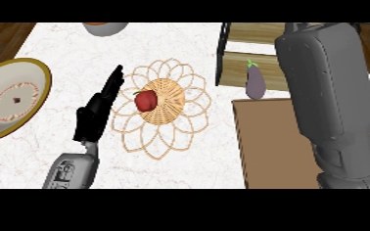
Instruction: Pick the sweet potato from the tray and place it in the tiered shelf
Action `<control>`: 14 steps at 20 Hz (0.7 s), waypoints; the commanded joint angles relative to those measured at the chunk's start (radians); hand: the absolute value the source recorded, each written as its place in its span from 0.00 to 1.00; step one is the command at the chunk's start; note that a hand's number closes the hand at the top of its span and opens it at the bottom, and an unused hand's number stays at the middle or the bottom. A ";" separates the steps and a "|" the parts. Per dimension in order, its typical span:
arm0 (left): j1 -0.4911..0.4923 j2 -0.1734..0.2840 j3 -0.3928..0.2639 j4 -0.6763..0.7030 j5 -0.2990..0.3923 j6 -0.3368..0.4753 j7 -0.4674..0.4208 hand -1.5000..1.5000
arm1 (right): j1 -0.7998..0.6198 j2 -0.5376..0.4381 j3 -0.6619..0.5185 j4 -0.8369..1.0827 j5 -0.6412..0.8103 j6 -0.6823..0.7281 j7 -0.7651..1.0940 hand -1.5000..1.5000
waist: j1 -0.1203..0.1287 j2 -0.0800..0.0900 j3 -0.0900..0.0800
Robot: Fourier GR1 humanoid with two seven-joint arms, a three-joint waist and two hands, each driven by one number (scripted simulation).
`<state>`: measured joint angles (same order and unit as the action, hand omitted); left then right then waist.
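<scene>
Oddly, no sweet potato shows; a red pepper (146, 100) sits on the wicker tray (167, 108). Just left, the left robot hand (98, 110) rests released, fingers straight. An eggplant (255, 81) stands in the tiered shelf (235, 68); the right robot hand is hidden.

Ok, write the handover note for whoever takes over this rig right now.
Left hand: open, fingers straight, beside the woven tray at its left edge, holding nothing.
Right hand: out of view; only its forearm shows, over the tiered shelf.
Things: no sweet potato recognisable; a red vegetable lies at the tray's centre, an eggplant at the shelf.
Done: sweet potato off the tray.
Left: place in the shelf.
</scene>
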<state>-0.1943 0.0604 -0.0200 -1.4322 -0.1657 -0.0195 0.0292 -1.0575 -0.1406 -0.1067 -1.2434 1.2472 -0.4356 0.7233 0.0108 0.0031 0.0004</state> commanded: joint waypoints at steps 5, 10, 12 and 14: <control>0.033 -0.025 -0.022 -0.045 -0.010 0.016 0.018 0.50 | -0.006 -0.078 -0.072 0.130 -0.137 -0.075 -0.151 1.00 | -0.002 -0.002 0.000; 0.003 0.004 0.017 0.025 0.013 -0.011 -0.016 0.50 | -0.015 -0.145 -0.087 0.167 0.105 -0.009 0.105 0.00 | -0.012 -0.002 -0.002; 0.010 -0.013 -0.008 -0.045 -0.011 0.015 0.037 0.50 | 0.076 -0.089 -0.041 0.096 0.150 -0.017 0.151 0.00 | -0.013 -0.005 -0.001; 0.033 0.015 0.002 -0.056 0.006 -0.022 0.026 0.50 | 0.084 -0.106 -0.052 0.075 0.123 0.010 0.141 0.00 | -0.009 -0.004 -0.001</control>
<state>-0.1597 0.0722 -0.0133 -1.4745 -0.1551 -0.0359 0.0403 -0.9982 -0.2464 -0.1683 -1.1401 1.3302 -0.4517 0.8089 0.0012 -0.0012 -0.0003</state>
